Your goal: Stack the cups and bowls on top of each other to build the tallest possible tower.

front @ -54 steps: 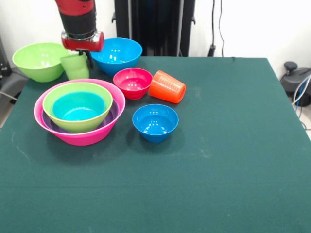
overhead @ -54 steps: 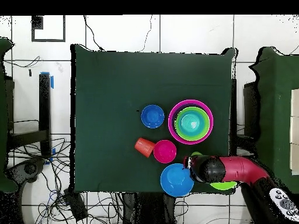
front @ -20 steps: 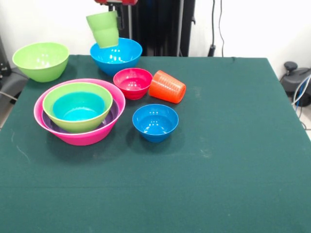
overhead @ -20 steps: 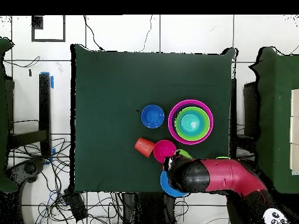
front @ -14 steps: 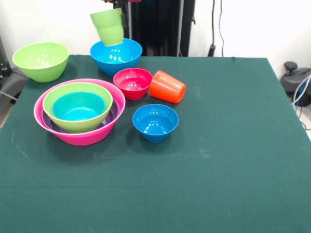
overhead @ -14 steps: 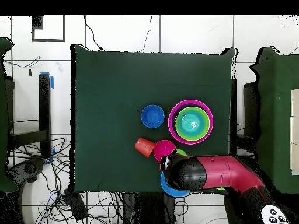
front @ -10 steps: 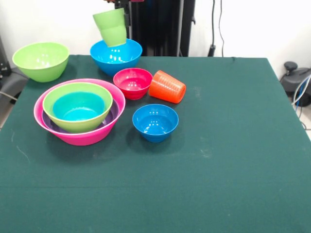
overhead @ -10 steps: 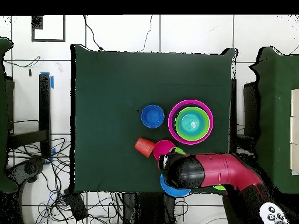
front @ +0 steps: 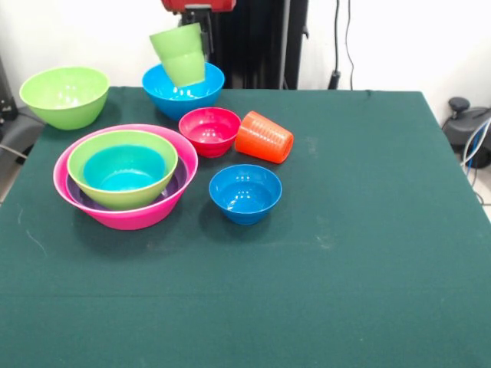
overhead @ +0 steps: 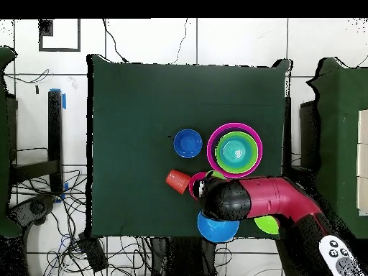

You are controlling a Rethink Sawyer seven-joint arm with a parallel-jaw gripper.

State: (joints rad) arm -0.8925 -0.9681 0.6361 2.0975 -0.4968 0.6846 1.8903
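Gripper pinched rim of lime-green cup, held tilted in air above large blue bowl. Over last seconds cup rose from table and drifted toward red bowl. Likely carry underway; placement pending.

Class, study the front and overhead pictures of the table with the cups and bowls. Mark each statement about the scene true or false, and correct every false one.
1. The lime-green cup is held in the air by the end effector. True.
2. The orange cup stands upright. False: it lies on its side beside the small red bowl.
3. The teal bowl sits inside a lime-green bowl, inside the pink bowl. True.
4. The small blue bowl holds a cup. False: it is empty.
5. The large blue bowl is nested in the pink bowl. False: it stands alone.
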